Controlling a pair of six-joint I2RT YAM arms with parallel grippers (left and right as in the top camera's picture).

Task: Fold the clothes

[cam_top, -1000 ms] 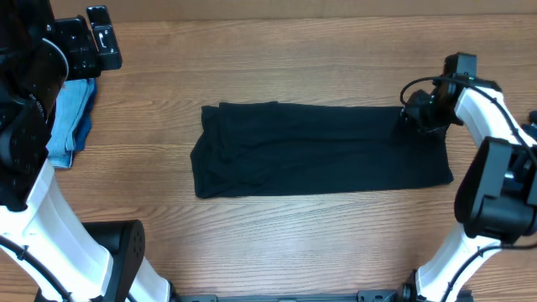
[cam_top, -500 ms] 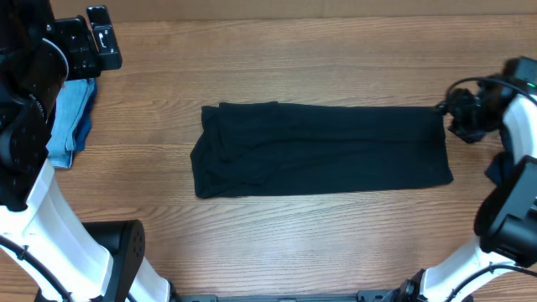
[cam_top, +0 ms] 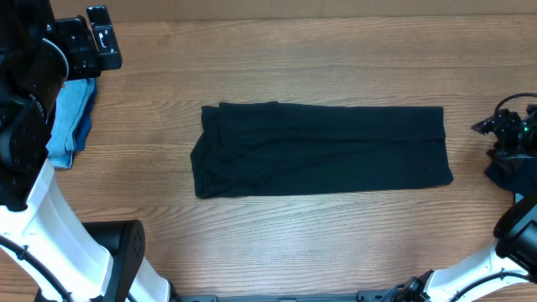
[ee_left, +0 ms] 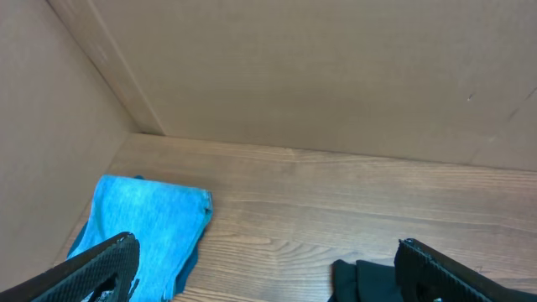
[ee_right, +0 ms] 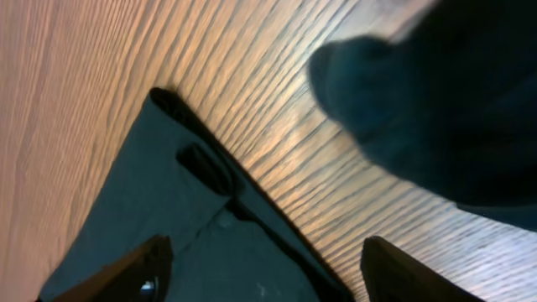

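The black T-shirt lies flat mid-table as a long folded rectangle, slightly rumpled at its left end. My right gripper hovers just off the shirt's right edge, open and holding nothing. In the right wrist view, its fingers straddle the shirt's corner without touching it. My left gripper stays at the far left back, open wide and empty. In the left wrist view, only a small bit of the black shirt shows near its right finger.
A light blue garment lies at the left edge under my left arm, and shows as a blue cloth in the left wrist view. A dark navy garment sits at the right edge, close to my right gripper. A cardboard wall backs the table.
My right gripper let go of the shirt's top right corner and pulled back to the right, off the fabric, its jaws widening. The left arm has not moved.
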